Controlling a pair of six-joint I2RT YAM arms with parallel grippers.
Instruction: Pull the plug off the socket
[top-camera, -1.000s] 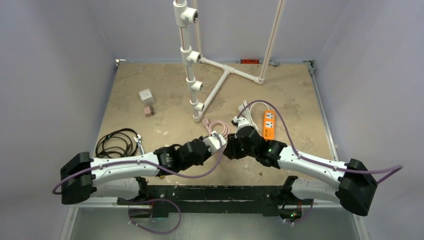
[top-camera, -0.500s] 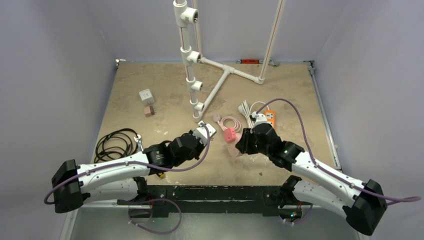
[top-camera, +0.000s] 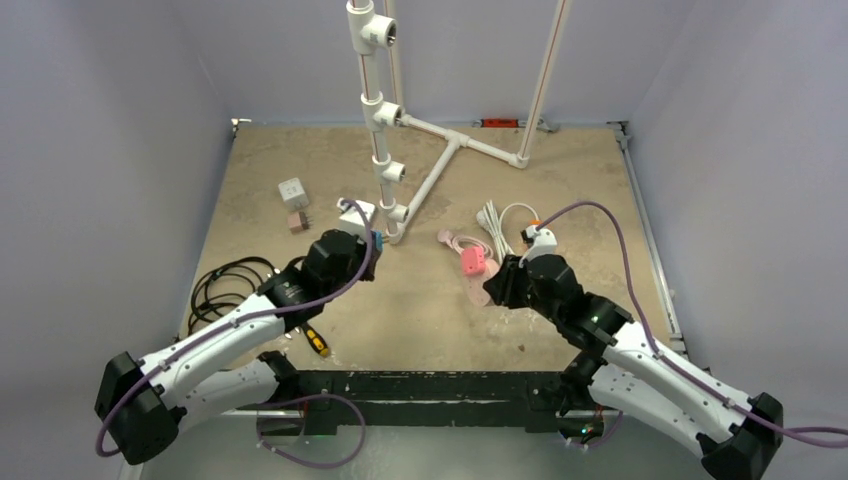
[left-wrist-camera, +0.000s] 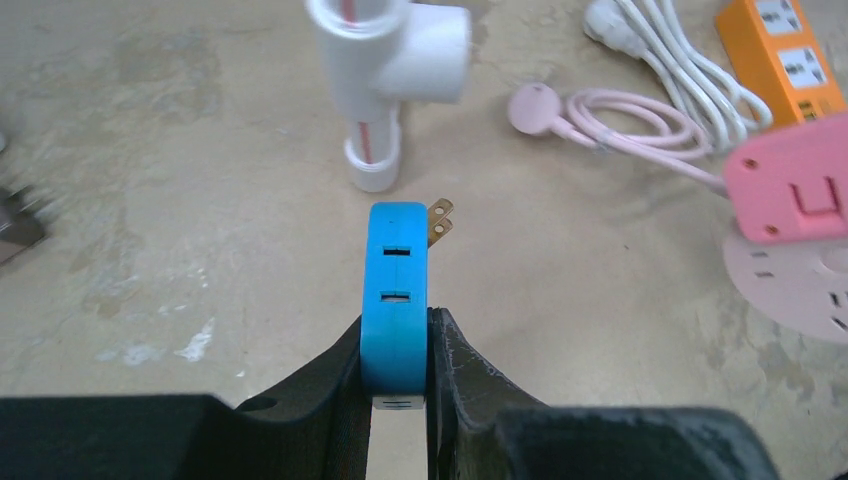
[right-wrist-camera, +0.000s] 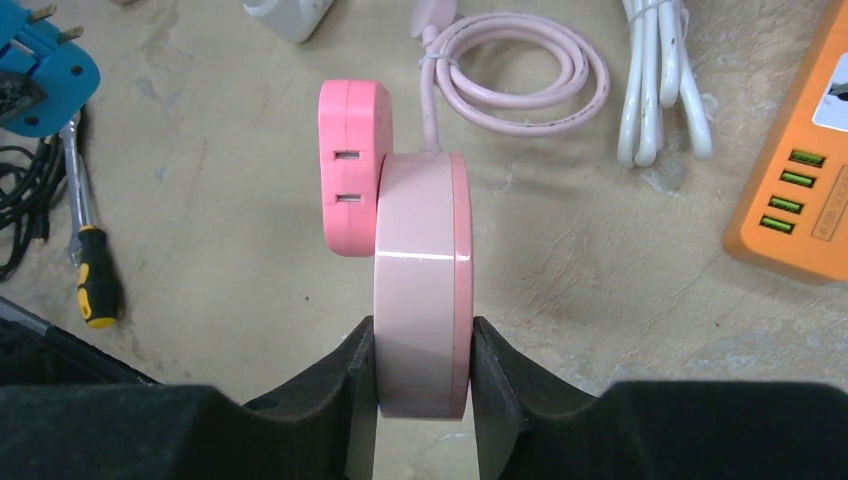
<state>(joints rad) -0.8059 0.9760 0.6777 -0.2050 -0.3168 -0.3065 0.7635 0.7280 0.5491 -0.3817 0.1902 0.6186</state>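
- While its jaws stood closed to a narrow gap, the left gripper (left-wrist-camera: 398, 345) pinched the blue plug (left-wrist-camera: 397, 270) by its flat sides, with the plug standing edge-on between the black fingers.
- Two brass prongs (left-wrist-camera: 440, 221) stuck out near the plug's far end, bare and touching nothing. The plug's near end was hidden between the fingers.
- From above, the wrist covered that grip and only a sliver of blue showed beside the white pipe frame (top-camera: 378, 110).
- The right gripper (right-wrist-camera: 422, 350) was likewise closed down on the round pink socket (right-wrist-camera: 422, 290), gripping it across its thickness. The disc was seen on edge, so its outlet face could not be read there.
- A pink adapter (right-wrist-camera: 352, 180) sat flat against the socket's left face. Whether its pins were seated was not visible.
- The blue plug was well apart from the socket, off to its left with bare table (top-camera: 420, 330) between them.
- The socket's pink cable (right-wrist-camera: 520, 75) lay coiled just beyond it, its join with the disc hidden behind the rim.
- A bundled white cord (right-wrist-camera: 665, 80) lay next to the coil, cut off at the top edge.
- The orange power strip (right-wrist-camera: 800, 180) ran out of the right edge.
- A yellow-handled screwdriver (right-wrist-camera: 92, 285) lay near a black cable (top-camera: 232, 285), with its tip partly masked.
- A white cube (top-camera: 292, 190) and a small pinkish piece (top-camera: 298, 221) were a socket adapter and a plug adapter.
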